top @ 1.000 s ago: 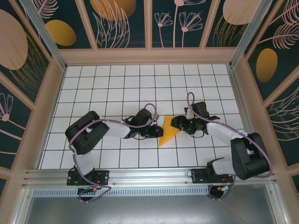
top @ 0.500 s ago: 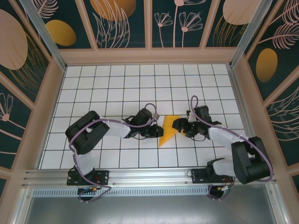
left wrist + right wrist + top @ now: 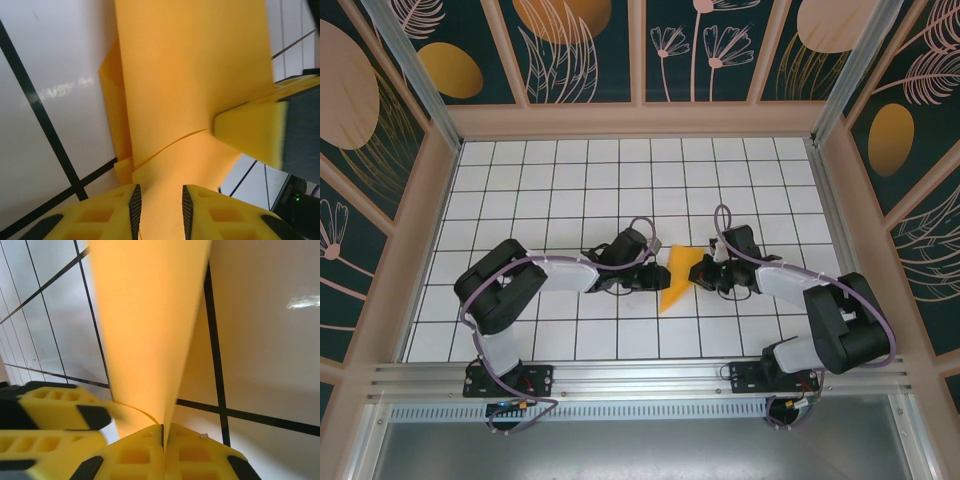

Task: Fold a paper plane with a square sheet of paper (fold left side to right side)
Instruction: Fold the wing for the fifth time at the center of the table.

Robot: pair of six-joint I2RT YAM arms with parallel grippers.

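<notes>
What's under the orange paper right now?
Under the folded orange paper lies the white grid table; only the right end effector pinches its edge. What the paper itself covers can't be seen.

The right end effector [image 3: 698,272] has moved in toward the paper plane [image 3: 676,278] from the right; a second ago it stood off the paper's right edge with its yellow fingers apart, and now it sits against that edge, its pads [image 3: 150,452] pressed together on the fold in the right wrist view; the right forearm has swung higher and further left along with it; the orange paper has changed outline, from a shape with a notched right side to a narrower, more upright strip, its upper right corner drawn toward the right end effector; the left end effector [image 3: 654,279] has shifted slightly up and to the right, its jaws a touch wider.
</notes>
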